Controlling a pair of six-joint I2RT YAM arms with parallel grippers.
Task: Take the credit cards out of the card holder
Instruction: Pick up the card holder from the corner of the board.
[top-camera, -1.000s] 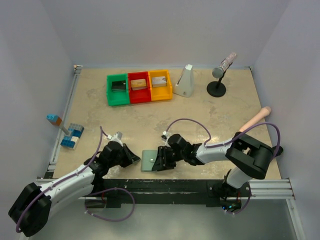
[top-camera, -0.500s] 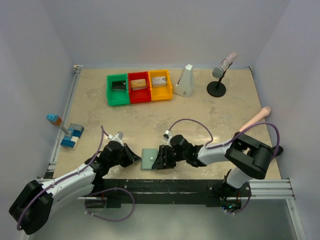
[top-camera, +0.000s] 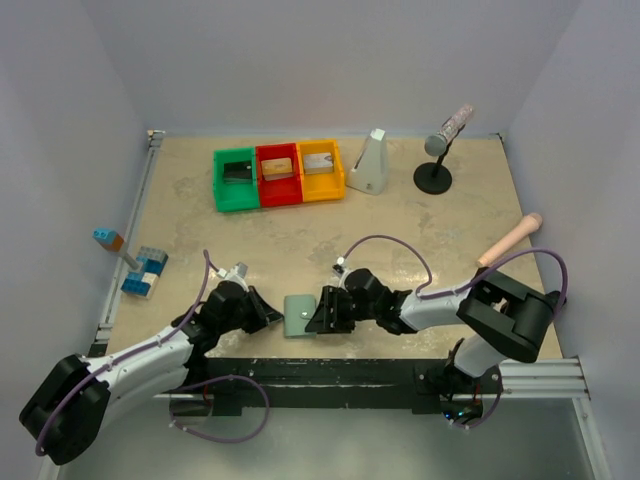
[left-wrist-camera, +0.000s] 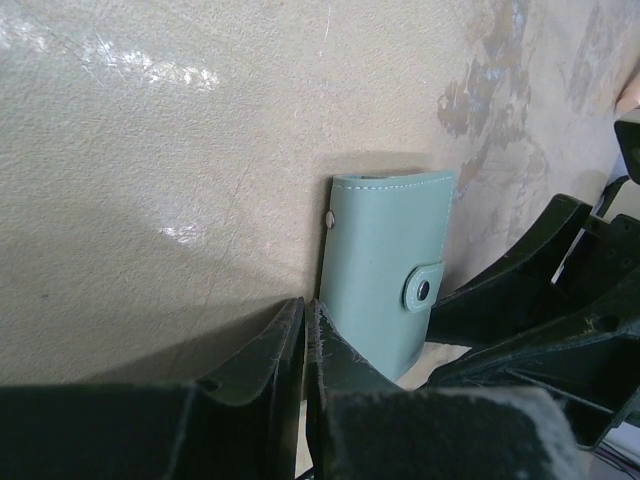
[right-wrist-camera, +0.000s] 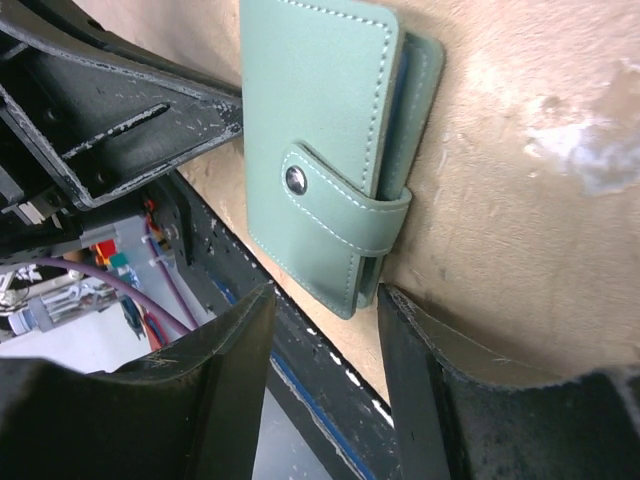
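Note:
The card holder (top-camera: 297, 316) is a grey-green wallet lying snapped closed near the table's front edge, also clear in the wrist views (left-wrist-camera: 385, 270) (right-wrist-camera: 315, 150). My left gripper (top-camera: 271, 318) (left-wrist-camera: 303, 315) is shut and empty, its tips at the wallet's left edge. From the right, my right gripper (top-camera: 318, 314) (right-wrist-camera: 325, 310) stands open, its fingers either side of the wallet's near corner without gripping it. A black credit card (top-camera: 237, 171) lies in the green bin and a silver-grey one (top-camera: 319, 160) in the yellow bin.
Green (top-camera: 222, 184), red (top-camera: 278, 185) and yellow (top-camera: 324, 185) bins stand in a row at the back; the red one holds a tan card (top-camera: 277, 165). A white metronome-like object (top-camera: 369, 162), a microphone stand (top-camera: 437, 160), blue bricks (top-camera: 143, 272) at left and a pale stick (top-camera: 510, 239) at right.
The right gripper's jaws have widened a little at the wallet, and that gripper and the wallet sit slightly farther from the front edge. The left arm has barely moved.

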